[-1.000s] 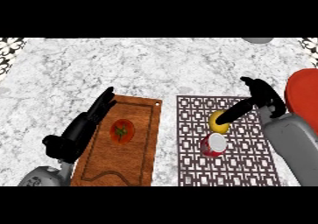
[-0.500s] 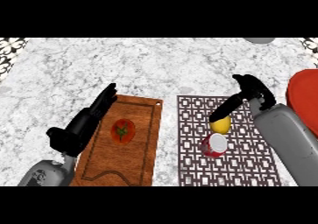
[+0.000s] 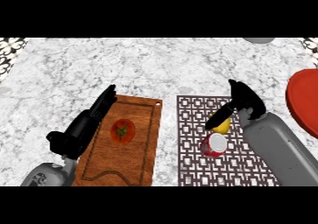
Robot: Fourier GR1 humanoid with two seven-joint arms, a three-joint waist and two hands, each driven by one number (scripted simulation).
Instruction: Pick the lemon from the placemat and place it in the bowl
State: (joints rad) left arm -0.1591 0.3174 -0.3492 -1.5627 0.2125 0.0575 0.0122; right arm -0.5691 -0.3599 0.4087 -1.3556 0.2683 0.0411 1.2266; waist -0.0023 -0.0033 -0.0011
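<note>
The yellow lemon lies on the brown lattice placemat, just above a red and white round object. My right hand hovers over the lemon's upper right, fingers straight and pointing away. Its thumb reaches down-left across the lemon's top and hides part of it. The hand is open and the lemon rests on the mat. The red bowl stands at the right edge, partly cut off. My left hand rests open at the left.
A wooden cutting board with a red tomato lies left of the placemat, under my left hand's fingers. A grey object shows at the top edge. Marble counter stretches beyond both mats.
My right hand has moved left and away from the bowl, coming over the lemon. The lemon has stayed in place. The left hand has shifted slightly up and right along the board.
</note>
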